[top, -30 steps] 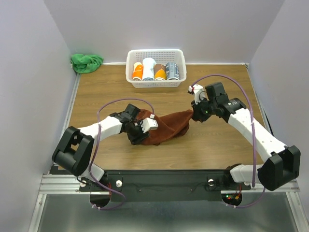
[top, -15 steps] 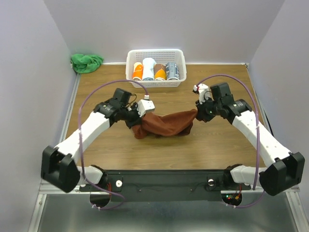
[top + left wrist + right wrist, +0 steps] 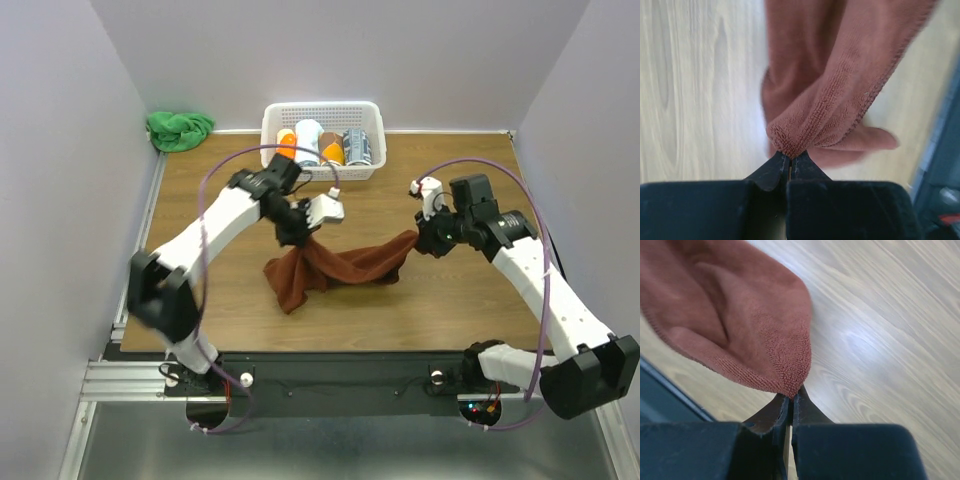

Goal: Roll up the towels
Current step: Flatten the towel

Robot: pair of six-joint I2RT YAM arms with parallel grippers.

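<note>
Terry-cloth towels number two: a reddish-brown towel (image 3: 345, 268) hangs stretched between the two grippers over the middle of the wooden table (image 3: 450, 300), its left end sagging to the wood, and a green towel (image 3: 180, 130) lies bunched at the far left corner. The left gripper (image 3: 790, 159) and right gripper (image 3: 791, 396) each pinch one corner of the reddish-brown towel, jaws almost closed, cloth bulging just past the tips. One white basket (image 3: 322, 110) at the far edge holds four rolls (image 3: 309, 140).

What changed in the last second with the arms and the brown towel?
The left gripper closed on a corner of the reddish-brown terry towel and lifted it toward the white basket. The right gripper, still pinching the other corner, drifted slightly right. The crumpled green towel and basket stayed put.
</note>
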